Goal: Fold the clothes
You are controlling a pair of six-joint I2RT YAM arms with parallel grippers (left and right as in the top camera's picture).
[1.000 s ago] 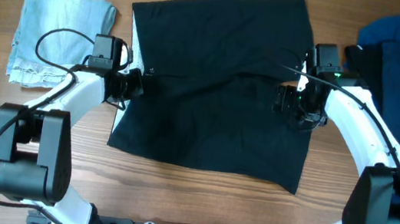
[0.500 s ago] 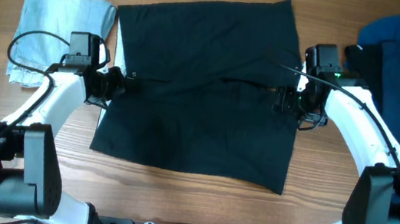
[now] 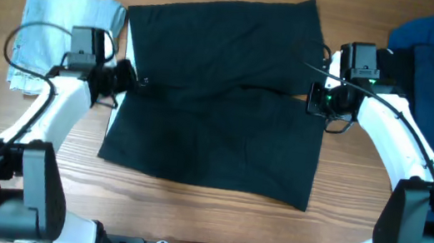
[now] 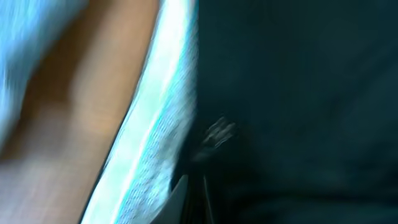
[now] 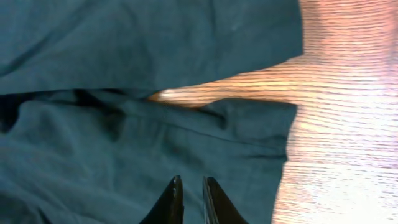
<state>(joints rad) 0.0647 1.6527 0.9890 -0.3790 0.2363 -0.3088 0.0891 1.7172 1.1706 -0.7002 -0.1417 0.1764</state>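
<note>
We are seeing black shorts [image 3: 216,96] lying flat on the table [image 3: 187,218], the left gripper [image 3: 125,76] and right gripper [image 3: 317,99] sitting at opposite edges.

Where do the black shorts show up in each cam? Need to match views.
Overhead: black shorts spread across the table centre, between both arms.
Left wrist: dark fabric fills the right half, blurred, beside a pale strip.
Right wrist: fills the left and centre, bare wood on the right.
Shared landmark: the gap between the two legs, seen as a wood wedge on the right wrist.
</note>
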